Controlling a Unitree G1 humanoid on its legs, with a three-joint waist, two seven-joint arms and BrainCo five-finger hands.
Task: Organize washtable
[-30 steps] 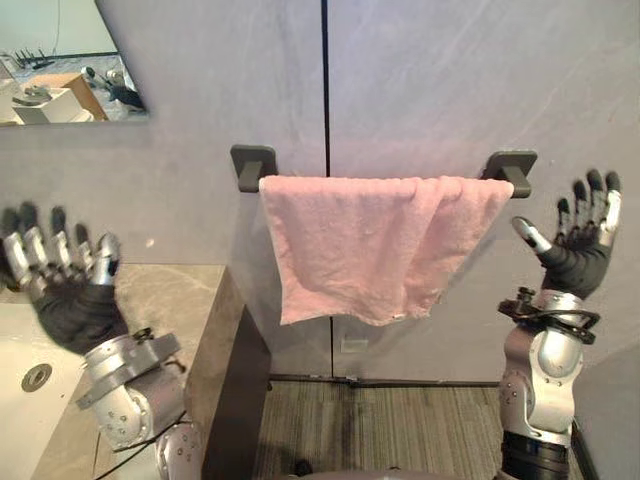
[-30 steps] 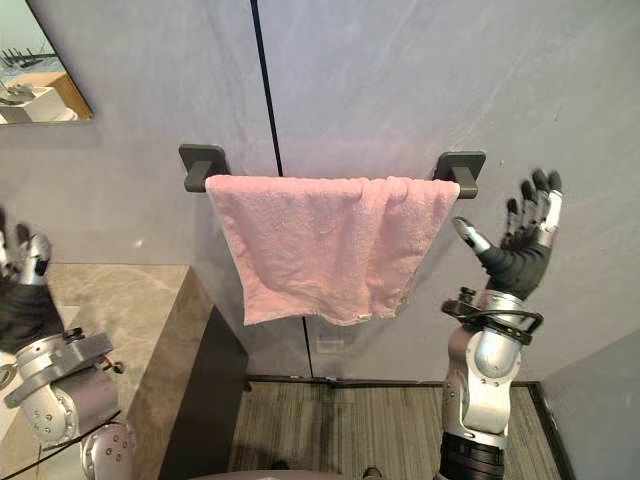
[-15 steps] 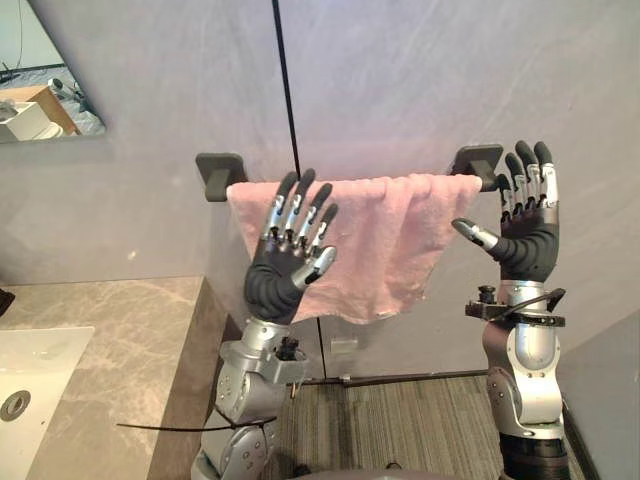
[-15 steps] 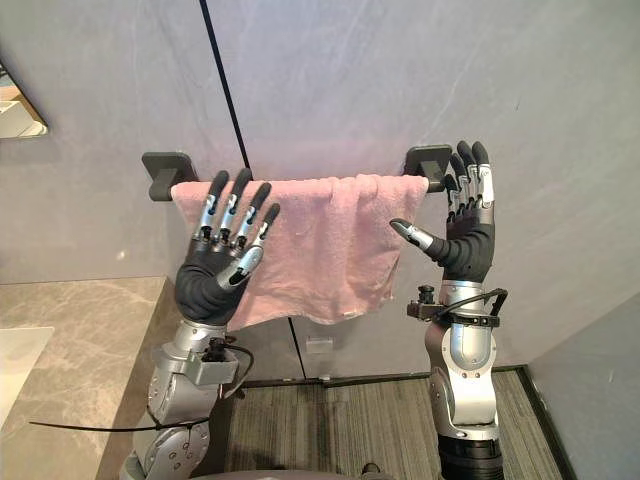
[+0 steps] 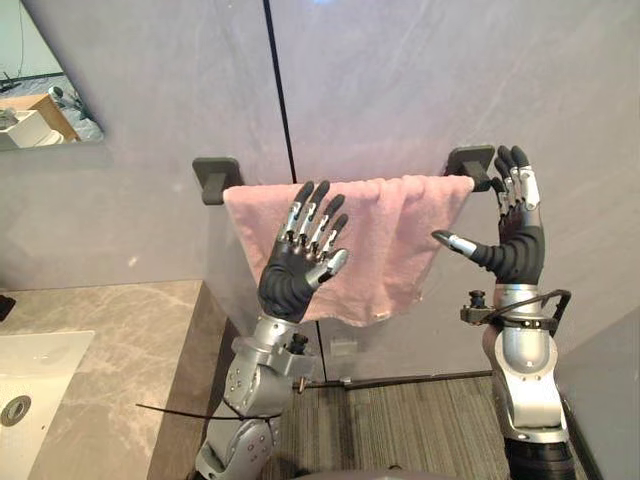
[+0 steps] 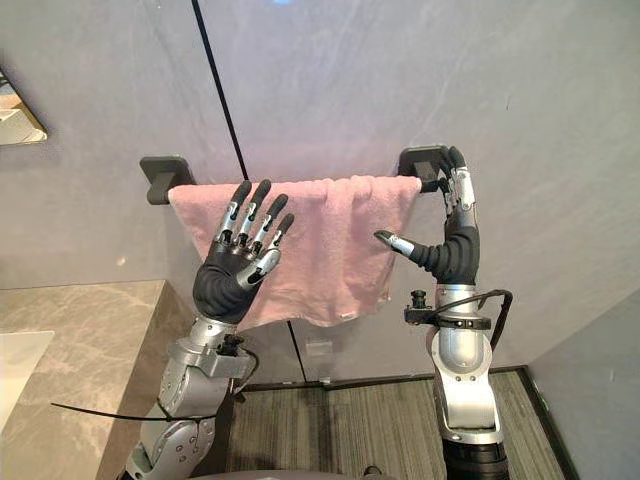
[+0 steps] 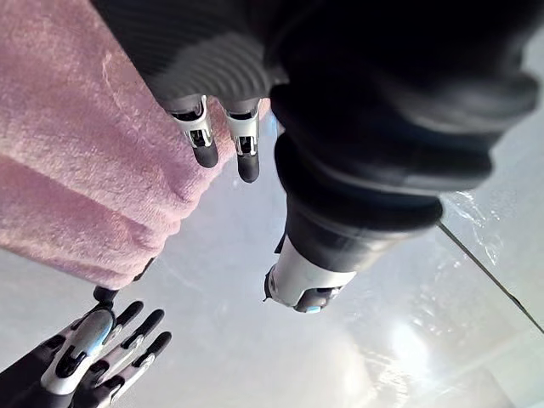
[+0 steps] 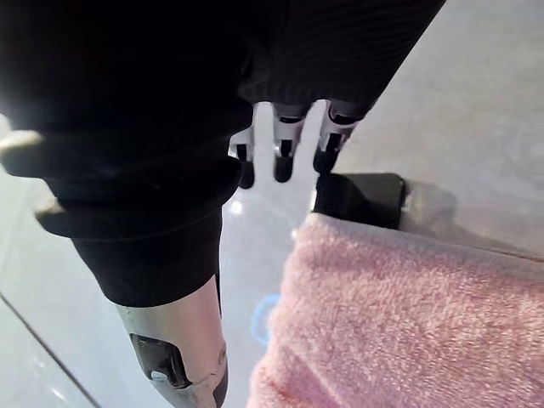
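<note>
From my remote station I see a washroom corner walled in large grey panels [image 5: 420,80], with a thin dark seam [image 5: 278,90] running down to the towel rail [image 5: 216,178]. The rail's two dark brackets are fixed to the panels. Well below the rail lies a strip of dark striped floor [image 5: 420,430]. Below the rail and off to its left is a mottled beige stone counter [image 5: 120,340] with a white basin [image 5: 40,365] sunk into it, a round drain [image 5: 14,410] showing in the basin's bottom. A mirror [image 5: 45,80] hangs above and to the left of the rail, with shelves and boxes showing in its glass.

The pink towel [image 5: 390,240] is draped over the rail from bracket to bracket, bunched in folds along the top. Its lower edge hangs unevenly, rising towards the right.

The left hand [image 5: 290,285] is raised in front of the towel's left half, just under the rail. It is open, with fingers straight and fanned upward and nothing held. I cannot tell whether it touches the cloth.

The right hand [image 5: 518,255] stands upright just beside the rail's right bracket [image 5: 468,163]. It too is open and holds nothing. Its fingers point up with their dark tips close to the bracket, and the thumb juts towards the towel's right edge.
</note>
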